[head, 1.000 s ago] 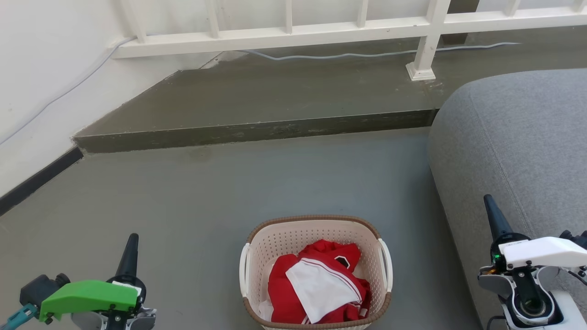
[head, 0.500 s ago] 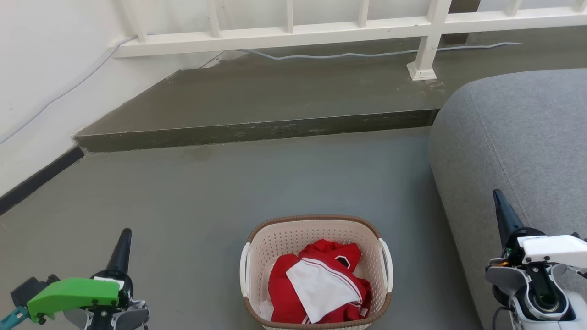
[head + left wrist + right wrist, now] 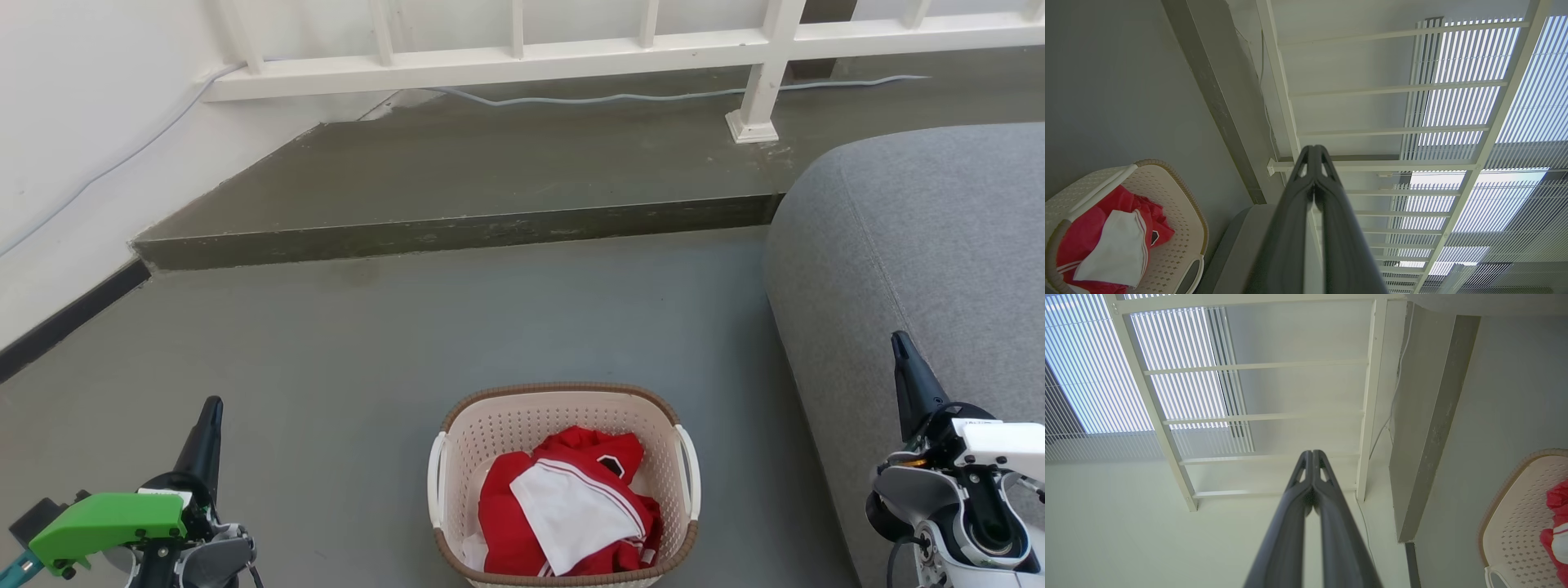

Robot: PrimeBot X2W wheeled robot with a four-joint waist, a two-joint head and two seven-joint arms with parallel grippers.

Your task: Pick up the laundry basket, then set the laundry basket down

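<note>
Cream laundry basket [image 3: 506, 433], half beyond both wrist views' edges.

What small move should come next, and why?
Probably swing the left claw and right claw further outward, away from the white side handles. Both claws are shut and well out to either side of the laundry basket, which is already set down on the floor.

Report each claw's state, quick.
Left claw: closed, holding nothing, apart from the laundry basket.
Right claw: closed, holding nothing.
</note>
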